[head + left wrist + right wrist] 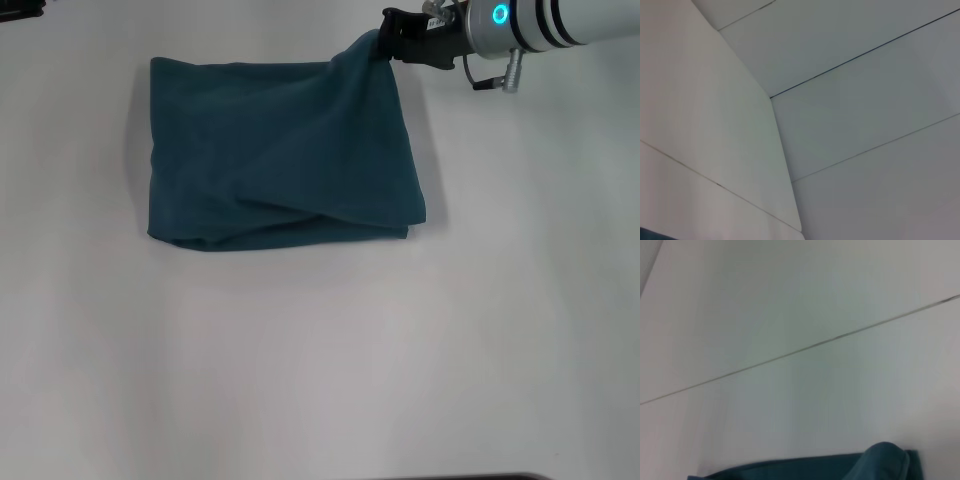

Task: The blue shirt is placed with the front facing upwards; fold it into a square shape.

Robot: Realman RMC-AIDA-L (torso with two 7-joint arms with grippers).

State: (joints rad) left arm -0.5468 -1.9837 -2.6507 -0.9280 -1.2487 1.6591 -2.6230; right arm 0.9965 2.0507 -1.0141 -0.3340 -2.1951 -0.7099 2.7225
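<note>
The blue shirt (280,150) lies folded into a rough rectangle on the white table, with no lettering showing. Its far right corner is pulled up to a point. My right gripper (385,45) is shut on that corner, at the back right of the cloth. The right wrist view catches a strip of the shirt (840,467) along its lower edge. Only a dark bit of my left gripper (20,5) shows, at the far left back corner, well away from the shirt. A sliver of teal cloth (650,234) appears in the left wrist view.
The white table (320,360) stretches wide in front of the shirt and to both sides. A dark edge (470,477) runs along the near border. Both wrist views mostly show white panels with thin seams.
</note>
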